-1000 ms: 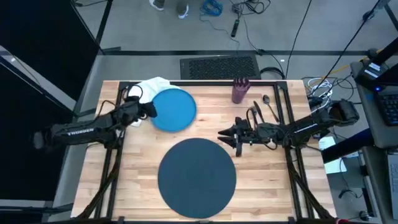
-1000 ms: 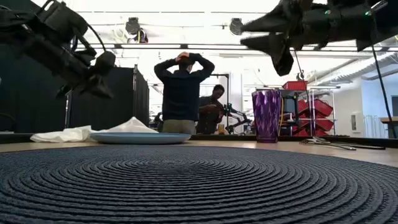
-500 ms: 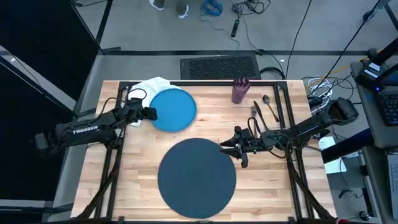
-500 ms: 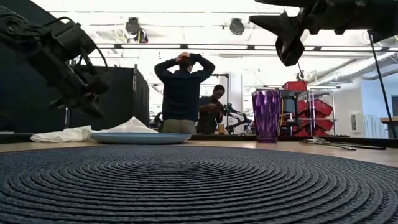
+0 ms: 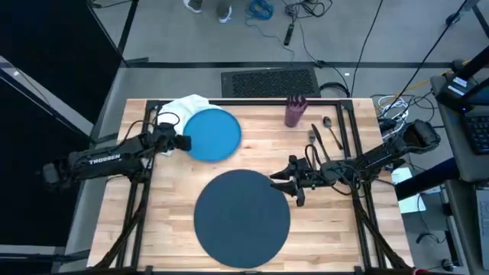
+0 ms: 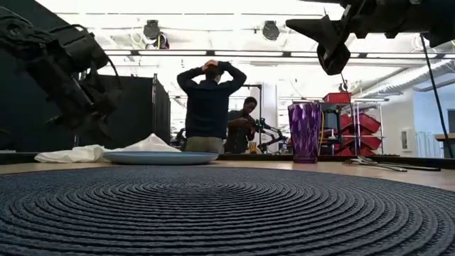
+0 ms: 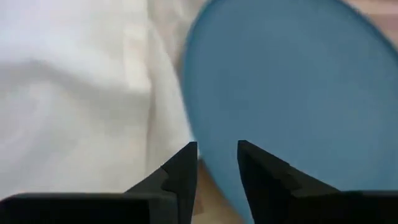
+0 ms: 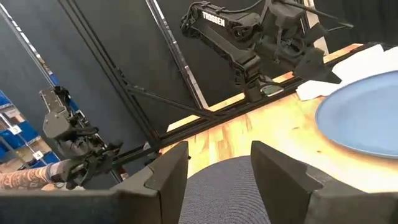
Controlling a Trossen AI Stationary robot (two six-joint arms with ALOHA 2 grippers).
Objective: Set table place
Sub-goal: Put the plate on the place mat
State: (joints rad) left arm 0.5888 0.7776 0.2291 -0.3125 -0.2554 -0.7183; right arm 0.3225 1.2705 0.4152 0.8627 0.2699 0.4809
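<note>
Charger [image 5: 242,217] lies flat on the near middle of the table [image 5: 321,229], dark grey and woven in rings; in the low view its ribbed surface [image 6: 227,213] fills the foreground. Behind it and to the left sits the blue plate [image 5: 213,135], with the white napkin [image 5: 183,108] bunched at its far-left edge and partly under it. The purple cup [image 5: 295,111] stands upright near the table's far edge, right of the plate and well apart from it. Fork, knife and spoon [image 5: 325,133] lie close together just right of the cup.

The left gripper [image 5: 183,141] is at the plate's left rim; the wrist view shows its two fingers [image 7: 180,180] a small way apart, with the plate's edge [image 7: 286,93] and the napkin [image 7: 74,93] right beyond them. The fingers hold nothing.

The right gripper [image 5: 275,180] hangs above the table at the charger's upper right rim, pointing left; its fingers [image 8: 168,174] stand wide apart and empty, with the charger [image 8: 230,193] beneath them.

Beyond the table, a person [image 6: 207,103] stands with both hands on the head, and a second person [image 6: 242,124] is beside them.
</note>
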